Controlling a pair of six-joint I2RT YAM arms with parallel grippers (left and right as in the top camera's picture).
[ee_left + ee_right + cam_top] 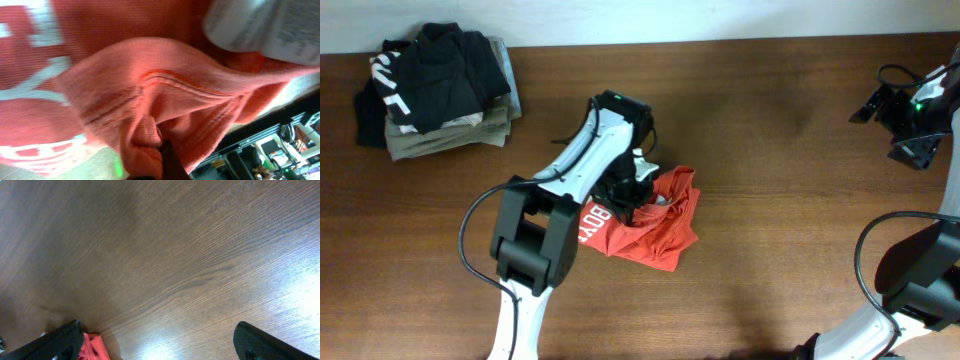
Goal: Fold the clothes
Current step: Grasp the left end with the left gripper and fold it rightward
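Note:
The red-orange T-shirt (660, 225) lies crumpled in the middle of the table, white lettering showing at its left edge. My left gripper (632, 192) is down on the shirt's upper left part and is shut on a fold of it. In the left wrist view the red fabric (165, 100) fills the frame, bunched around a dark finger (167, 157). My right gripper (910, 110) is at the far right of the table, open and empty, away from the shirt. In the right wrist view its fingers (155, 340) are spread wide over bare wood, with a bit of red shirt (92, 347) at the lower left.
A stack of folded khaki garments (450, 130) with a black printed garment (430, 70) on top sits at the back left. The wooden table (800, 220) extends to the right of the shirt. A white wall edge runs along the back.

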